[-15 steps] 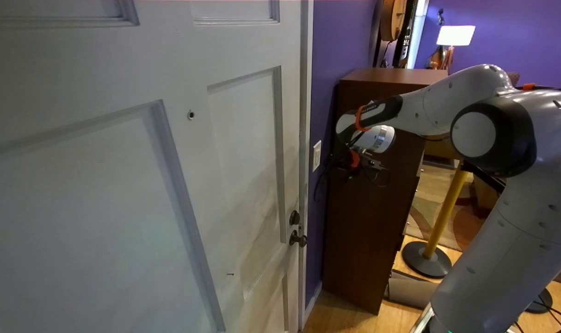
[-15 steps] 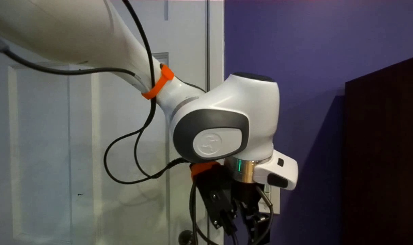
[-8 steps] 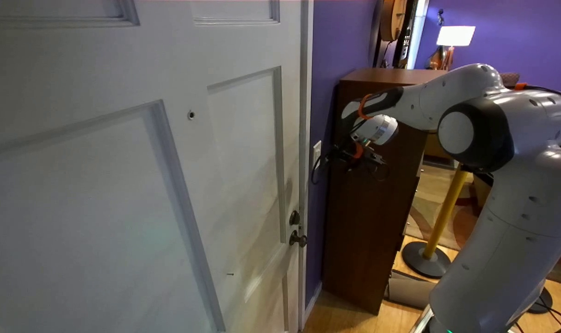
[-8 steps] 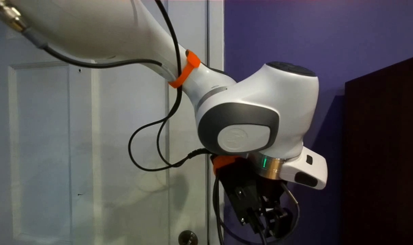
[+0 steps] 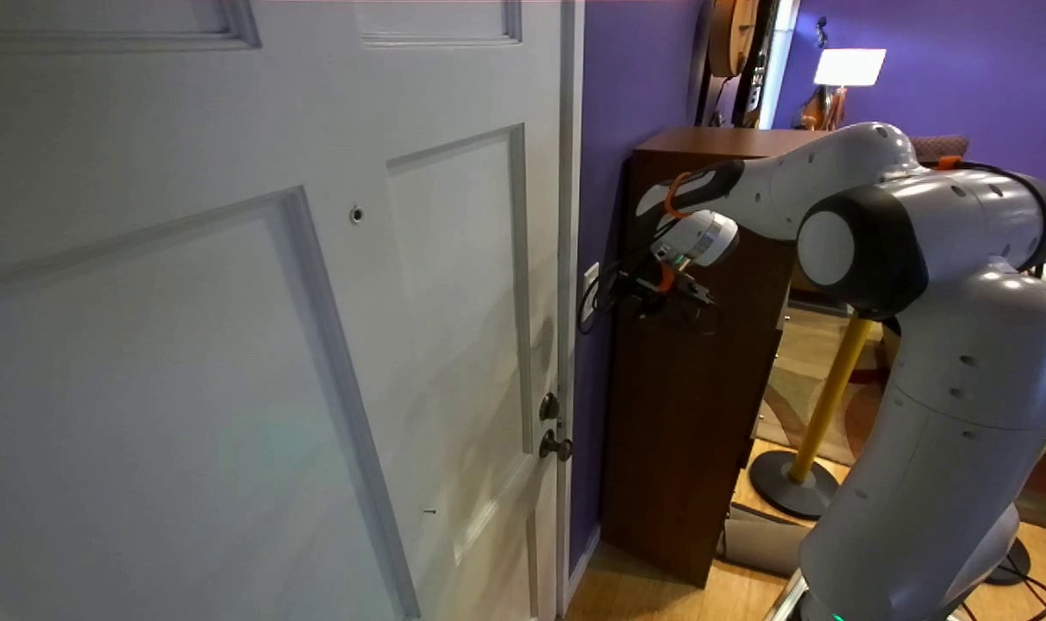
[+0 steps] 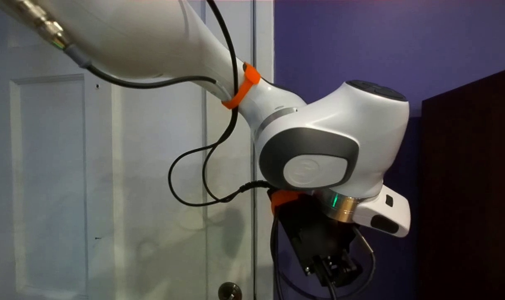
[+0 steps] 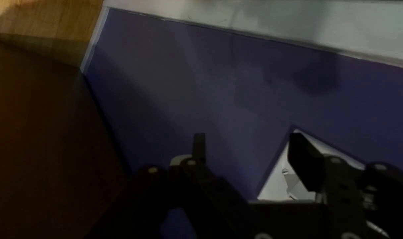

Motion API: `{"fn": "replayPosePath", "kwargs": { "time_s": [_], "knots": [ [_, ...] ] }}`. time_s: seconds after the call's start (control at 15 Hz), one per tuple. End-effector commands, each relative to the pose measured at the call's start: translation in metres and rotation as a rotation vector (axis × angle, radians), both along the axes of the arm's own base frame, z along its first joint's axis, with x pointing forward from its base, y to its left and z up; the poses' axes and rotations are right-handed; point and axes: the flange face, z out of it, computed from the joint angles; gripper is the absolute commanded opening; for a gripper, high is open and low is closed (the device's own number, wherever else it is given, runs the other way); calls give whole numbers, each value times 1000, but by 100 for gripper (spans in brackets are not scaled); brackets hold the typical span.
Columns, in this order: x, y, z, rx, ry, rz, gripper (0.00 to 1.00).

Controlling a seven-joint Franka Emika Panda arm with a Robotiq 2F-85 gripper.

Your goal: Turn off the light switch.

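The light switch is a white plate on the purple wall. In the wrist view the plate (image 7: pixel 272 187) shows at the lower right with a screw and a sliver of the toggle. Part of it is hidden behind the right finger and the gripper body. My gripper (image 7: pixel 247 141) is open and empty, its fingers wide apart, and the right finger (image 7: pixel 307 162) overlaps the plate. I cannot tell whether it touches. In an exterior view the plate (image 5: pixel 591 276) shows nearly edge-on beside the hand, partly behind a cable loop. In an exterior view the arm (image 6: pixel 314 171) hides it.
A white door (image 5: pixel 454 302) with a dark knob (image 5: pixel 556 445) stands beside the switch. A tall brown cabinet (image 5: pixel 686 414) stands against the wall, close behind the hand. Black cables (image 6: pixel 190 204) hang in loops from the wrist. A yellow pole (image 5: pixel 829 397) stands on the floor.
In an exterior view the hand has moved right, across the switch plate that showed below it before. In an exterior view the upper arm has swung left, and the cable loop now overlaps the plate.
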Motion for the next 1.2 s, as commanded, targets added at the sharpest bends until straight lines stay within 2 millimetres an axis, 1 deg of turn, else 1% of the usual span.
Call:
{"fn": "replayPosePath", "kwargs": {
  "time_s": [0.0,0.07,0.33,0.4,0.47,0.8,1.13],
  "knots": [
    [0,0,1,0,1,0,42],
    [1,-3,2,3,-11,-2,40],
    [1,-10,8,33,-53,-29,11],
    [1,-13,9,38,-65,-35,5],
    [3,-16,11,46,-86,-44,1],
    [7,-21,13,102,-152,-73,0],
    [14,-22,6,157,-183,-99,0]
  ]
}}
